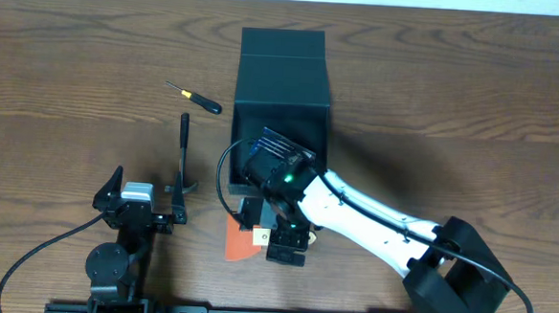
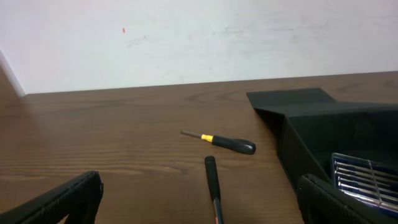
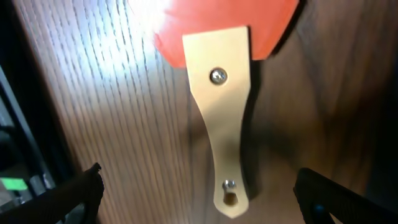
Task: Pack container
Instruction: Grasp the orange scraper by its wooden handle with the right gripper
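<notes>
My gripper [image 3: 199,177] hangs spread wide over the table [image 3: 112,112]. A scraper [image 3: 219,124] lies below, tan handle between my fingertips, orange blade beyond.

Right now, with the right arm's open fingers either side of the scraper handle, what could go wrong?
1. The right gripper lines up with only the end of the scraper handle; closing there may let it pivot or slip.
2. The scraper lies flat on the table, so the fingers could jam on the wood.
3. The right arm crosses the container's near edge and might bump it when lifting.
</notes>
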